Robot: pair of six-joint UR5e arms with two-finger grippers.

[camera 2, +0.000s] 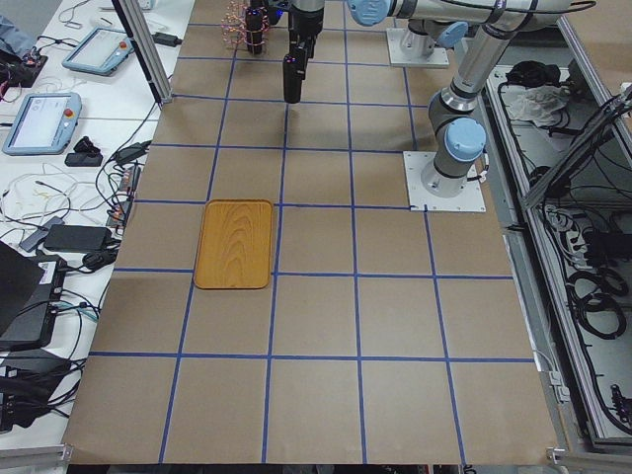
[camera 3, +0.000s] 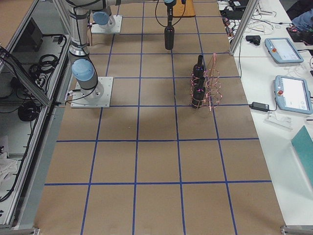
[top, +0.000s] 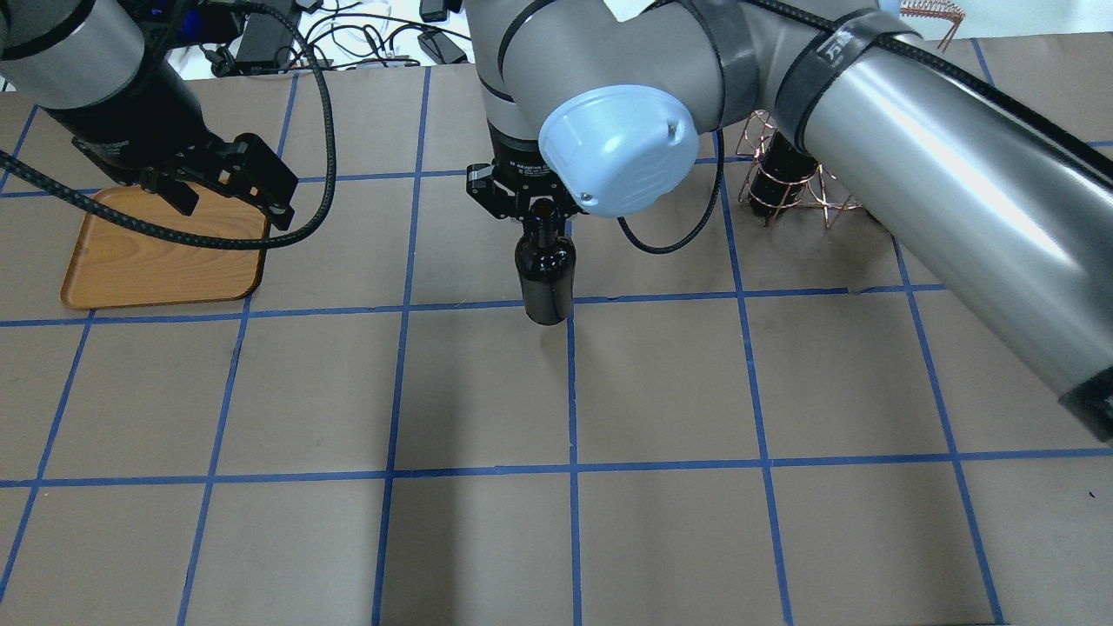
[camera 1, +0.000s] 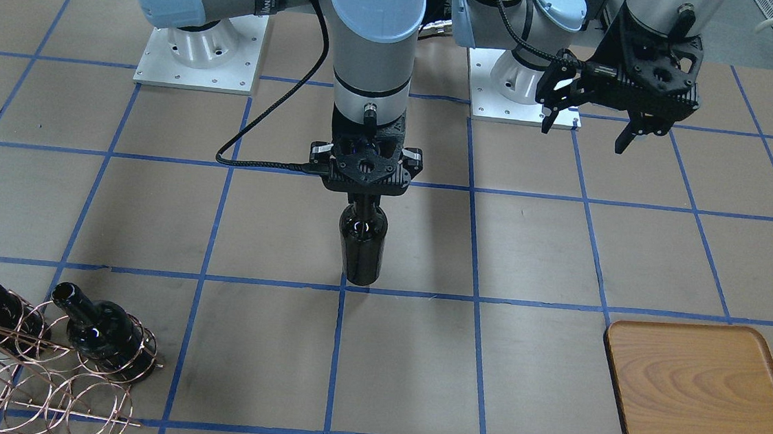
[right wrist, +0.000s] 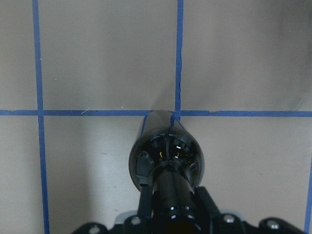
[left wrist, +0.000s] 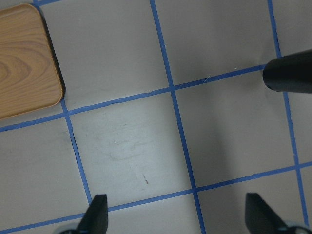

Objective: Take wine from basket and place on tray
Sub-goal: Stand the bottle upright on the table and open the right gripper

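Note:
My right gripper (camera 1: 364, 200) is shut on the neck of a near-black wine bottle (camera 1: 361, 246) and holds it upright over the table's middle, its base at a blue line crossing (right wrist: 168, 156). I cannot tell whether the base touches the table. The bottle also shows in the overhead view (top: 545, 283). The copper wire basket (camera 1: 36, 369) lies at the table's right end with two more bottles (camera 1: 105, 333) in it. The wooden tray (camera 1: 697, 390) lies bare at the left end. My left gripper (camera 1: 582, 136) is open and empty, hovering beside the tray (top: 156, 261).
The arms' white base plates (camera 1: 199, 50) sit at the robot's edge of the table. A black cable (camera 1: 261, 145) loops from the right wrist. Teach pendants (camera 3: 283, 49) and cables lie on side tables beyond the far edge.

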